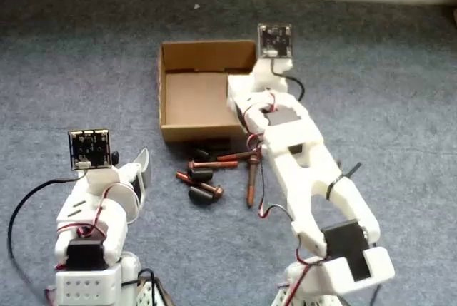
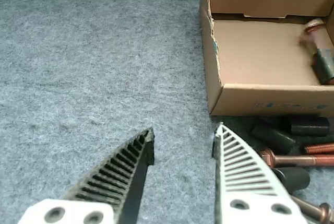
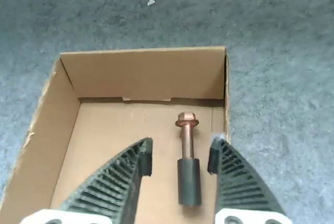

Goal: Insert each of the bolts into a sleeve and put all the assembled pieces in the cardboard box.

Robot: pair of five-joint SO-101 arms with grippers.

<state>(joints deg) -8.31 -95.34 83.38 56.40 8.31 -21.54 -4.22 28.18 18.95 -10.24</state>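
Left arm (image 1: 93, 220): stands at the near left of the grey carpet (image 1: 71, 70), wrist camera raised.

Left gripper (image 2: 183, 139): jaws spread, nothing between them. It hangs low over bare carpet, just left of the loose parts and short of the box's near left corner.

Loose parts: a small heap on the carpet between the two arms, just in front of the box's near wall.
- Sleeves (image 1: 202, 175): several, short, dark, lying on their sides. One rests close against the box wall, the others are nearer the arms.
- Bolts (image 1: 214, 165): several, copper-coloured, flanged heads, lying flat at different angles among the sleeves, some touching them. One (image 1: 251, 177) points roughly toward the arms, at the right edge of the heap beside the right arm.

Right arm (image 1: 307, 170): stretches from the near right, past the heap, to over the right part of the box.

Box (image 1: 207, 55): open-topped brown cardboard, beyond the heap.

Right gripper (image 3: 181, 153): jaws spread, poised above the box floor, pinching nothing.

Assembled piece (image 3: 188, 145): one bolt with its shank in a dark sleeve, flat on the box floor near the right wall, head toward the far wall. In the right wrist view it shows between the two fingers, clear of both.
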